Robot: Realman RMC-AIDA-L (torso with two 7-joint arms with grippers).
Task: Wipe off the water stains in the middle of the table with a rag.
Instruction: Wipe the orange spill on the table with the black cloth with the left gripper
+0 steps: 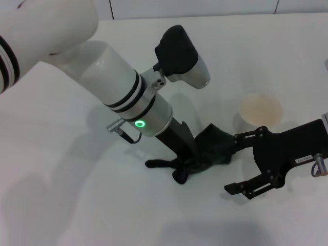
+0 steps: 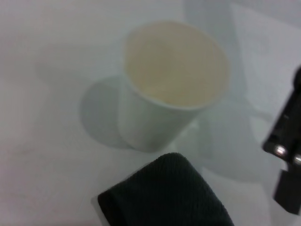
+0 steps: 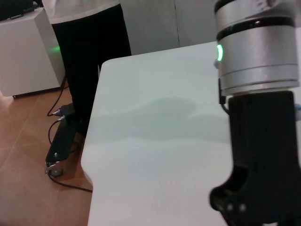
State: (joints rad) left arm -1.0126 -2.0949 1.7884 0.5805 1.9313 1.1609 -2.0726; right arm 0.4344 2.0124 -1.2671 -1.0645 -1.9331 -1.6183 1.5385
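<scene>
Evidently, the left tool (image 1: 185, 165) pressed the rag (image 1: 207, 149) onto the counter (image 1: 77, 195) to scrub, its grip hidden, while the right tool (image 1: 245, 164) waited wide open, empty.

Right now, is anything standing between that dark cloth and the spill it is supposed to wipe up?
I cannot see an orange spill in any view, so I cannot tell. The left gripper presses the rag onto the table. Beside the rag stands a paper cup, and the right gripper, fingers open, is close by.
</scene>
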